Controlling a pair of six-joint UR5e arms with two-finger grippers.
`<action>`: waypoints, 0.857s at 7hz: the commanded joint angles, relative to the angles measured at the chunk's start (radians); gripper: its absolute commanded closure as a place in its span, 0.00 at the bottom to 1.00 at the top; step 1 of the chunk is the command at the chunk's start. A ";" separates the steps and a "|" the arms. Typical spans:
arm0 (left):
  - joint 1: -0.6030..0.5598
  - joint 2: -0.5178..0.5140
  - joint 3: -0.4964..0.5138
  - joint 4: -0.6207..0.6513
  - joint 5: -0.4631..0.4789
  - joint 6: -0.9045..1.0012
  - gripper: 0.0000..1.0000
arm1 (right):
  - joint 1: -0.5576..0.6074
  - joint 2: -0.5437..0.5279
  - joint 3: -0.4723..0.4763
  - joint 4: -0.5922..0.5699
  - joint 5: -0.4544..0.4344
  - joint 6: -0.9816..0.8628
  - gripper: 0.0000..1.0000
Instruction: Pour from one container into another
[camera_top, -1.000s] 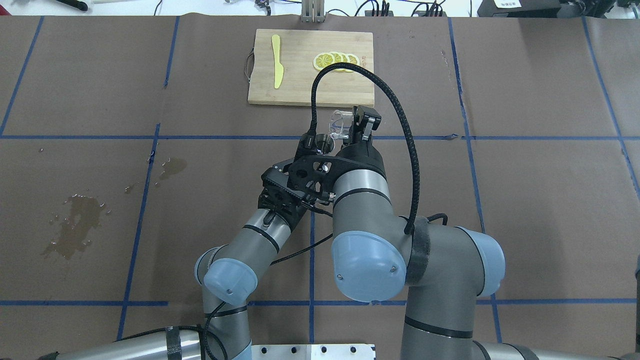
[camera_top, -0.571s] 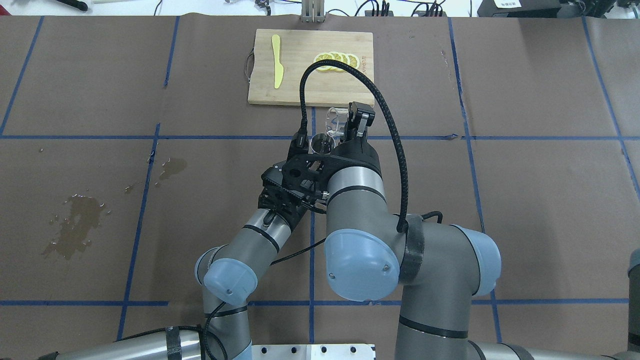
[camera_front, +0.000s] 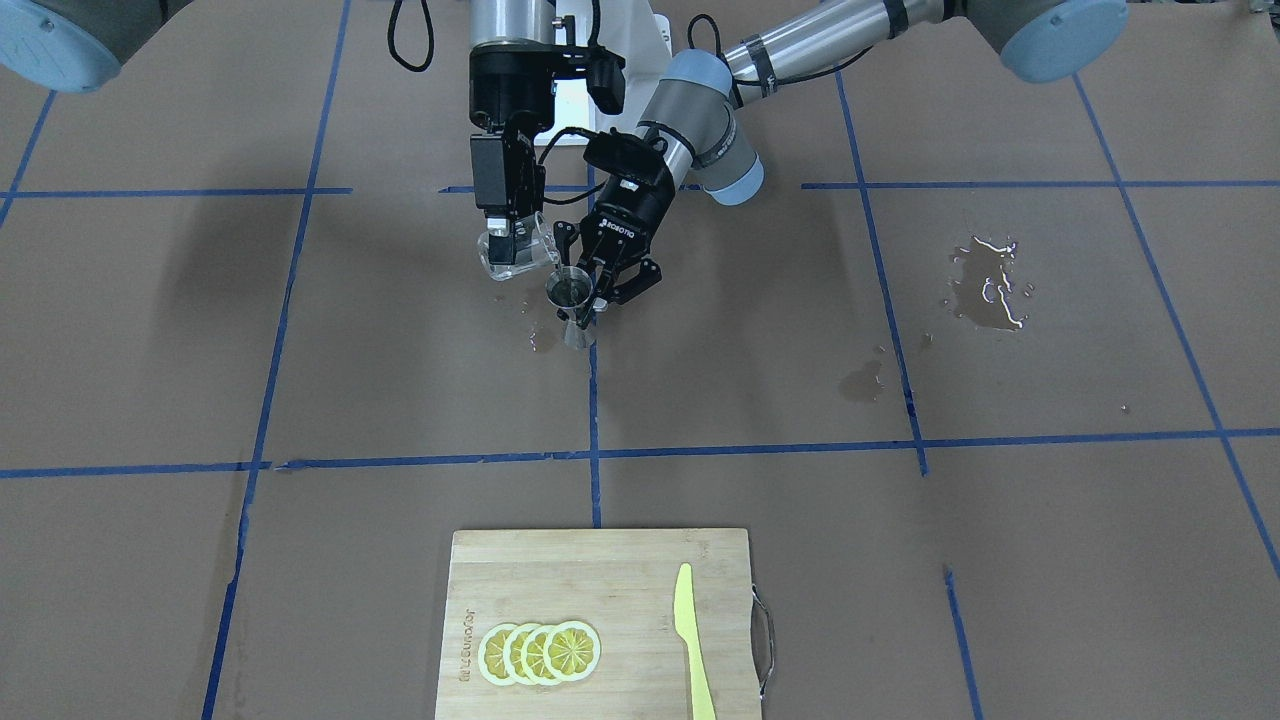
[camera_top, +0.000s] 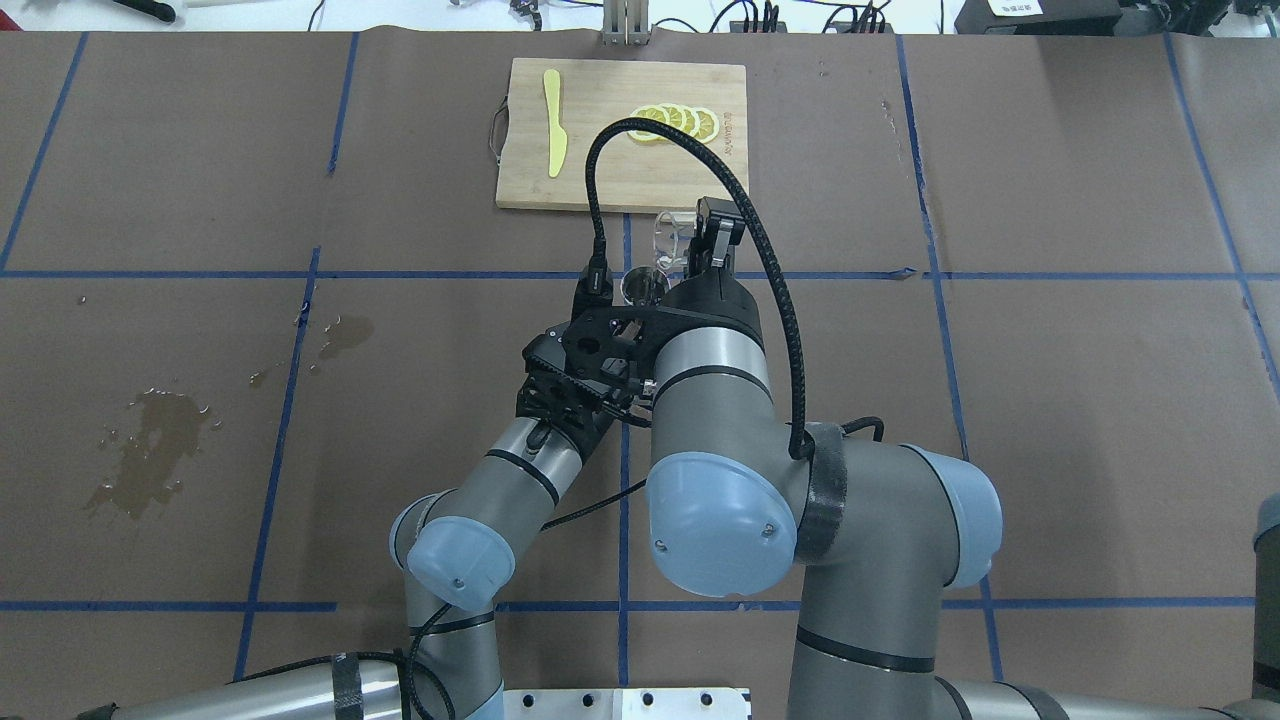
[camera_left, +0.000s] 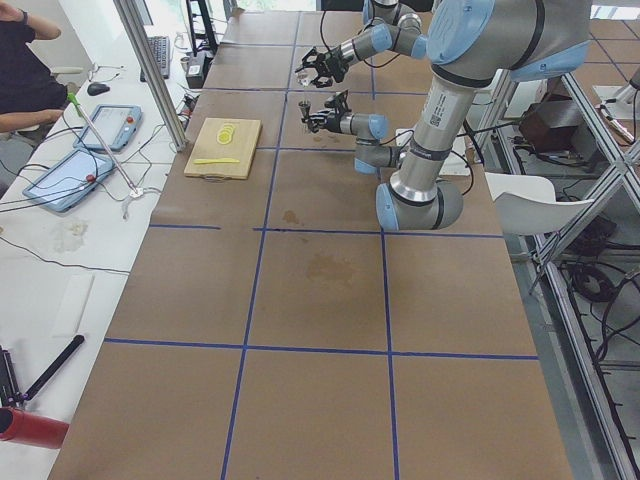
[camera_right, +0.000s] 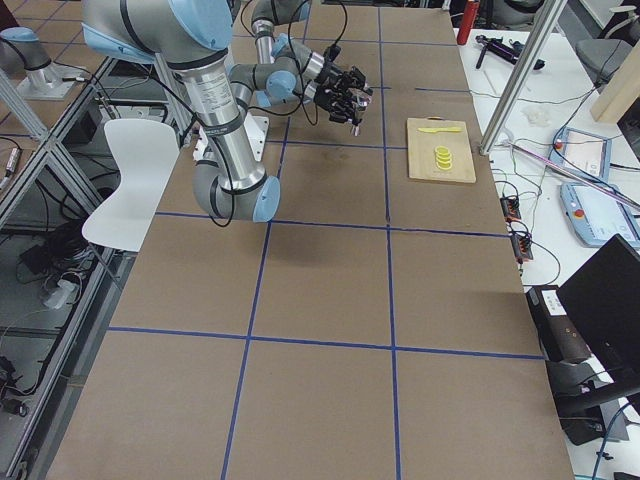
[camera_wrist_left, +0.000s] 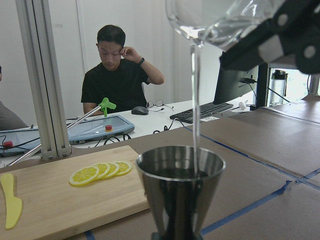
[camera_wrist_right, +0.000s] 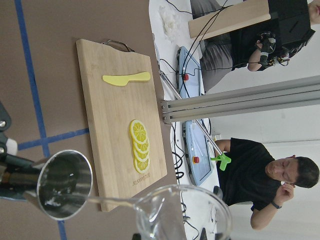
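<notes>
As the pour runs, the jigger (camera_wrist_left: 180, 187) stands upright at lower centre of the left wrist view, with the left gripper (camera_front: 590, 298) clamped on its waist. Just above it, at upper right, the glass cup (camera_wrist_left: 215, 17) hangs tilted, lip down, pinched in the right gripper (camera_front: 510, 242). Against a second ago, the overhead view shows the cup held nearly still over the jigger's mouth. A thin clear stream drops from the cup's lip into the upper cone, where liquid pools; some remains in the cup. Beyond, a cutting board (camera_wrist_left: 60, 195) carries lemon slices (camera_wrist_left: 100, 172) and a yellow knife (camera_wrist_left: 10, 202).
</notes>
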 joint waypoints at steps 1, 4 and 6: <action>0.000 0.000 0.000 0.000 0.000 0.000 1.00 | 0.001 0.000 0.000 0.000 -0.002 -0.014 1.00; 0.000 0.000 -0.002 0.000 0.000 0.000 1.00 | 0.002 -0.012 0.000 0.015 -0.002 0.174 1.00; 0.000 0.003 -0.010 0.000 0.000 0.002 1.00 | 0.004 -0.015 0.002 0.047 0.001 0.328 1.00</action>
